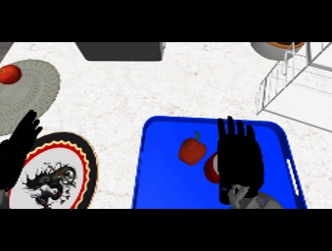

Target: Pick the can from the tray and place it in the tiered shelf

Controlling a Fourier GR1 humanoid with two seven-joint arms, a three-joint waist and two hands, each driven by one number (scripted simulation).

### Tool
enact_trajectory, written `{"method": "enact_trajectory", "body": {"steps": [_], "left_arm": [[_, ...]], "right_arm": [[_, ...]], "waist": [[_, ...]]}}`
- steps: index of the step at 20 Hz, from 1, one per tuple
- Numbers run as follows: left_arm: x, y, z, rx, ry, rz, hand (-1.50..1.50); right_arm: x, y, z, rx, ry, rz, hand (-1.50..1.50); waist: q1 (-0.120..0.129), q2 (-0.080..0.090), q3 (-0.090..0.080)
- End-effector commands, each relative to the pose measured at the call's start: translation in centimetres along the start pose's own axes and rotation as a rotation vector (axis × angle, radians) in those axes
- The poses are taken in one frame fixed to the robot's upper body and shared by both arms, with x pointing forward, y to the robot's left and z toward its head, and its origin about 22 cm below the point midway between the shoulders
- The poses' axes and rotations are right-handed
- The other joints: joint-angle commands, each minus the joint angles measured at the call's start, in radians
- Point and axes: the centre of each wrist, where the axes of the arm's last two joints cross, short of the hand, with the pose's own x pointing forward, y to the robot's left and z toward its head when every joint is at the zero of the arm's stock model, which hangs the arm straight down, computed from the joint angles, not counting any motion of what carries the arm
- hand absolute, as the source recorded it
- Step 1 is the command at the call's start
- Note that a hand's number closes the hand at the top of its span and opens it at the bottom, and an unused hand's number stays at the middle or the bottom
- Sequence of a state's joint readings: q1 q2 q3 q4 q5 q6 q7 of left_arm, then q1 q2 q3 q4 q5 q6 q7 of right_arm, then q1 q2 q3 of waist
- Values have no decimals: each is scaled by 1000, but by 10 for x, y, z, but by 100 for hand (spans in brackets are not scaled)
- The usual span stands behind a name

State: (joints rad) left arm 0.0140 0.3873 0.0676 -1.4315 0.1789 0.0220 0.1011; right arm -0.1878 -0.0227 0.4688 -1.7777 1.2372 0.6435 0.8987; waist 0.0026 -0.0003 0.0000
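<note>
A blue tray (157,162) lies on the counter at lower centre-right. On it a red can (212,169) shows only as a sliver, mostly hidden beneath my right hand (239,157). That hand hovers over the can with straight fingers pointing away from me, open. A red bell pepper (192,151) lies on the tray just left of the hand. The white wire tiered shelf (306,88) stands at the upper right. At the lower left my left hand (13,147) rests open, fingers up, beside a patterned plate (56,174).
A grey woven placemat (20,93) at the upper left carries a red apple (8,74). A dark grey box (120,50) sits at the top centre. A bowl (277,49) shows at the top right next to the shelf.
</note>
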Motion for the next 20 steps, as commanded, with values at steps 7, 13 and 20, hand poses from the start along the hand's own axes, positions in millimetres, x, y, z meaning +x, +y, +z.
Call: {"method": "enact_trajectory", "body": {"steps": [7, 13, 20], "left_arm": [[-2, 17, 19, -8, -1, -10, 0], [-3, 9, 9, -8, -5, 5, 0], [3, 5, -1, 0, 3, -6, 0]], "right_arm": [[-9, 36, -35, 64, 57, -4, 150], [-5, 49, -19, 30, -4, 4, 150], [-1, 29, -11, -58, -21, 54, 150]], "waist": [[5, 0, 0], [-1, 0, 0], [-1, -1, 0]]}}
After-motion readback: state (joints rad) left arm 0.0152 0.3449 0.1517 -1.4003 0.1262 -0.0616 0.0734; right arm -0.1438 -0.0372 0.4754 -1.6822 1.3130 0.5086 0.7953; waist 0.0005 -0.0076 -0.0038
